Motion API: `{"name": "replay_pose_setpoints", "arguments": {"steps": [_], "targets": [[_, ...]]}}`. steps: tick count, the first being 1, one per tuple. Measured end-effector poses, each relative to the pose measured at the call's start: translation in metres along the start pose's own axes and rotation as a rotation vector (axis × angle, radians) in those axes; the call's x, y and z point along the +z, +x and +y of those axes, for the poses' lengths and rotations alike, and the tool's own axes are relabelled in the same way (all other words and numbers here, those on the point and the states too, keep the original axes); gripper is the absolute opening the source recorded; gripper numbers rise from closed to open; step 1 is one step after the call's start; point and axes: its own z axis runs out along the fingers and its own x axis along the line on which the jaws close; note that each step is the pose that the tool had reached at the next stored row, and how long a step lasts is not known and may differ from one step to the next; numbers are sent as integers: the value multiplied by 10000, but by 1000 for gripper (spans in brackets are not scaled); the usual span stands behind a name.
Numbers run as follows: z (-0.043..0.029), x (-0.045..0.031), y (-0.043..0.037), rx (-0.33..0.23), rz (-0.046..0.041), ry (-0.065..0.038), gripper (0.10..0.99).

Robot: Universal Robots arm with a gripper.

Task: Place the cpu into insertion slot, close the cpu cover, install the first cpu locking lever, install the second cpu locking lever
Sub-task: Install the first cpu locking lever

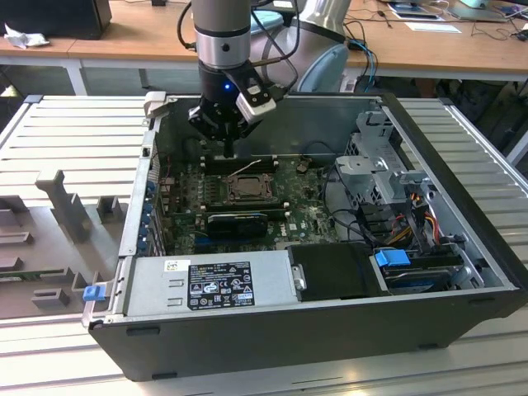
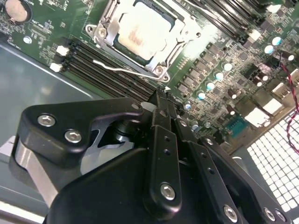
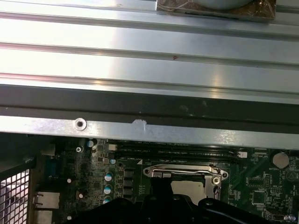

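The cpu (image 2: 140, 35), pale silver-grey, lies in the insertion slot (image 1: 245, 189) on the green motherboard (image 1: 305, 210). The cpu cover (image 2: 184, 39), a metal frame, lies down around it. One thin wire locking lever (image 2: 119, 70) runs loose along the socket's edge and stands up as a pale rod (image 1: 247, 167) in the exterior view. My gripper (image 1: 228, 153) hangs just behind the socket, over the memory slots, with its fingers (image 2: 161, 100) shut and nothing between them. The first wrist view has the socket (image 3: 187, 179) partly behind the gripper's dark body.
The open computer case has a tall rear wall (image 1: 330, 124) close behind the gripper. A black expansion card (image 1: 238, 221) sits in front of the socket. The power supply (image 1: 210, 285) fills the front. A drive cage (image 1: 379, 165) and cables (image 1: 412, 214) crowd the exterior view's right.
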Motion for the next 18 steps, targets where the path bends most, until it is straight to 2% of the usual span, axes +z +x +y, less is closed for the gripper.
{"name": "replay_pose_setpoints", "arguments": {"steps": [18], "targets": [[-6,7,-116,1,0,-3,106]]}}
